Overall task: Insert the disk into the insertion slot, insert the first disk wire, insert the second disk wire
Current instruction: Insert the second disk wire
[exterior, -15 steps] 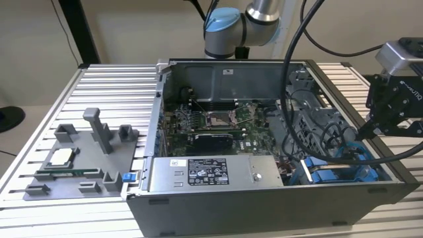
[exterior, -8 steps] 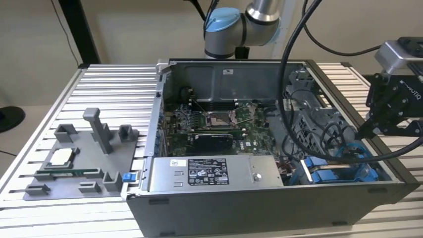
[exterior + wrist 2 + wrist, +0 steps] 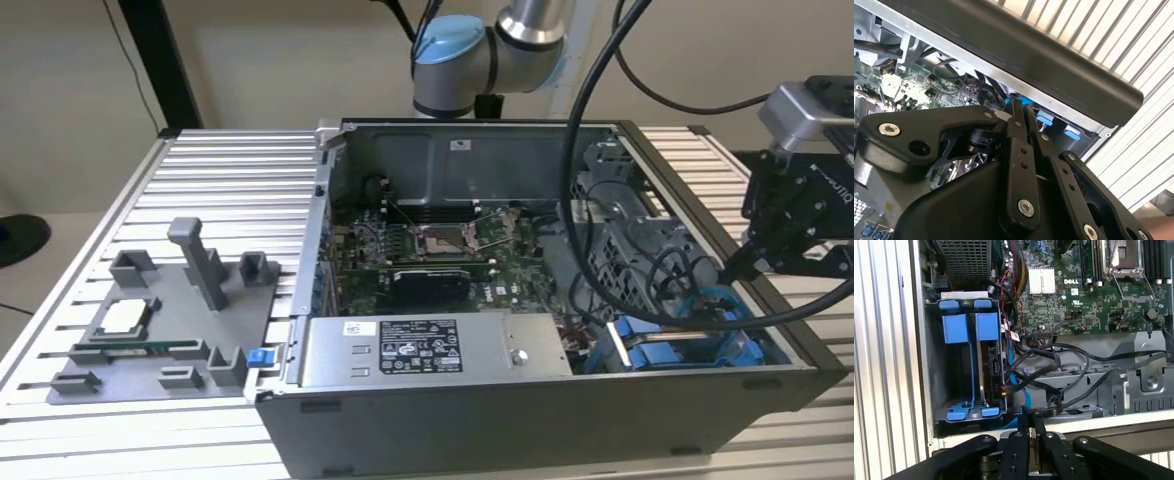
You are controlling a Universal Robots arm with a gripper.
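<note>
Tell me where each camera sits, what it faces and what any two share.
Exterior view: off the arm, looking down into the open computer case; the arm rises beyond it, the gripper hangs at the exterior view's right.
First wrist view: on the wrist, facing past the shut gripper into the insertion slot and motherboard.
Second wrist view: on the wrist, facing along the gripper toward the case's rim.
Both wrist views share the gripper and the insertion slot's blue tabs.
</note>
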